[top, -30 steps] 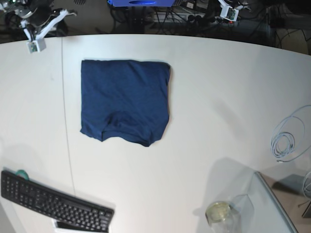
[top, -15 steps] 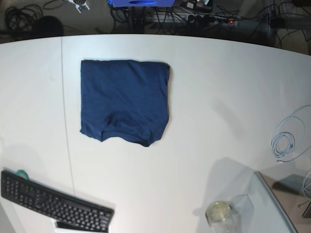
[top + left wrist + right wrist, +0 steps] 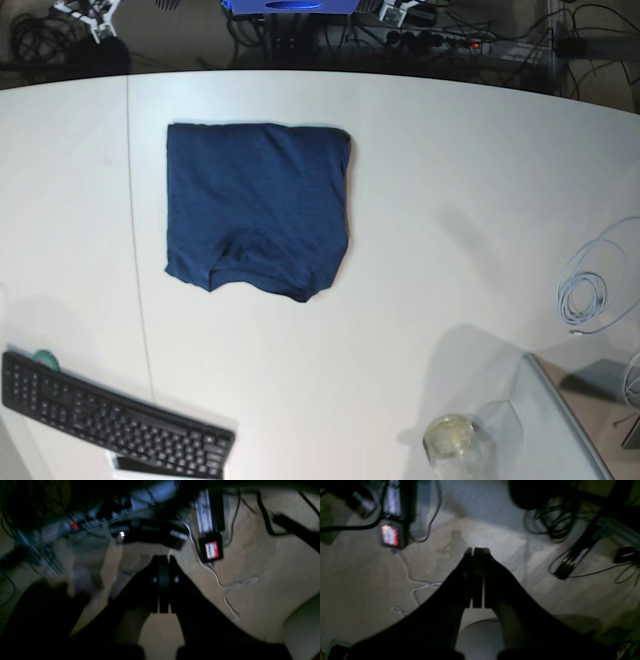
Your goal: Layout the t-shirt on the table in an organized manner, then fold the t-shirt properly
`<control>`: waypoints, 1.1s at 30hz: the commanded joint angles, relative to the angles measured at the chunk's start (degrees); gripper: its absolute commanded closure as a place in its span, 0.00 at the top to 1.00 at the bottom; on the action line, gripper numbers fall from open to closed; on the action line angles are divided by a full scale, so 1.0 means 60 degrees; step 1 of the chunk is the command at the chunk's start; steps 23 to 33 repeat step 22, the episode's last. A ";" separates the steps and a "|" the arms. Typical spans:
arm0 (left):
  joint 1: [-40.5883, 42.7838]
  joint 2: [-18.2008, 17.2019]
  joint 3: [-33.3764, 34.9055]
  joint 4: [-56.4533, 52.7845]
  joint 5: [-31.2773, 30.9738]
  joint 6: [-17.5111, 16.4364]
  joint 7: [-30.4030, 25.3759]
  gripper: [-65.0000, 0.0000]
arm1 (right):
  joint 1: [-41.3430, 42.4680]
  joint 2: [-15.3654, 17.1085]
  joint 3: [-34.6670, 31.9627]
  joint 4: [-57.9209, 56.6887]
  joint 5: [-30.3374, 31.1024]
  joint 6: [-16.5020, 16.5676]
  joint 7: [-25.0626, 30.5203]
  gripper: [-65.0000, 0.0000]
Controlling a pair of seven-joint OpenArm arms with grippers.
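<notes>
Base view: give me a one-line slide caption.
Folded navy t-shirt lies flat on the white table, keyboard at the near edge, both arms off the tabletop.

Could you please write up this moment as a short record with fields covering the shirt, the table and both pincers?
t-shirt: dark navy, folded into a compact rectangle, lying flat
table: white, with a thin dark seam left of the shirt
left pincer: shut, empty, off the table over the floor cables
right pincer: shut, empty, also over the floor
other items: keyboard at the near left edge; coiled cable at the right; glass jar near the front
</notes>
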 commanded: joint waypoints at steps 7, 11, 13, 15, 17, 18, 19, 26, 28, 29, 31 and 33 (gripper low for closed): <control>0.0030 0.0140 -0.0004 -0.0012 0.0011 -0.0015 0.0548 0.00 | -0.0509 -0.0031 -0.0032 0.0933 -0.0027 -0.0002 0.0068 0.00; 0.0030 0.0140 -0.0004 -0.0012 0.0011 -0.0015 0.0563 0.00 | -0.0509 -0.0031 -0.0032 0.0947 -0.0027 -0.0002 0.0068 0.00; 0.0103 0.0111 -0.0004 -0.0012 0.0011 -0.0015 0.0563 0.00 | -0.0509 -0.0031 -0.0032 0.0947 -0.0041 -0.0002 0.0068 0.00; 0.0132 0.0096 -0.0004 -0.0012 0.0011 -0.0015 0.0563 0.00 | -0.0509 -0.0046 -0.0032 0.0947 -0.0041 -0.0002 0.0068 0.00; 0.0147 0.0082 -0.0004 -0.0026 0.0011 -0.0015 0.0563 0.00 | -0.0509 -0.0046 -0.0032 0.0947 -0.0041 -0.0002 0.0068 0.00; 0.0162 0.0067 0.0011 -0.0026 0.0011 -0.0015 0.0548 0.00 | -0.0509 -0.0046 -0.0032 0.0947 -0.0041 -0.0002 0.0068 0.00; 0.0206 0.0008 0.0011 -0.0026 0.0011 -0.0015 0.0534 0.00 | -0.0495 -0.0046 -0.0032 0.0947 -0.0041 -0.0002 0.0068 0.00; 0.0235 -0.0109 0.0011 -0.0012 0.0011 -0.0015 0.0519 0.00 | -0.0465 -0.0046 -0.0032 0.0977 -0.0041 -0.0002 0.0068 0.00; 0.0235 -0.0109 0.0011 -0.0012 0.0011 -0.0015 0.0519 0.00 | -0.0465 -0.0046 -0.0032 0.0977 -0.0041 -0.0002 0.0068 0.00; 0.0235 -0.0109 0.0011 -0.0012 0.0011 -0.0015 0.0519 0.00 | -0.0465 -0.0046 -0.0032 0.0977 -0.0041 -0.0002 0.0068 0.00; 0.0235 -0.0109 0.0011 -0.0012 0.0011 -0.0015 0.0519 0.00 | -0.0465 -0.0046 -0.0032 0.0977 -0.0041 -0.0002 0.0068 0.00; 0.0235 -0.0109 0.0011 -0.0012 0.0011 -0.0015 0.0519 0.00 | -0.0465 -0.0046 -0.0032 0.0977 -0.0041 -0.0002 0.0068 0.00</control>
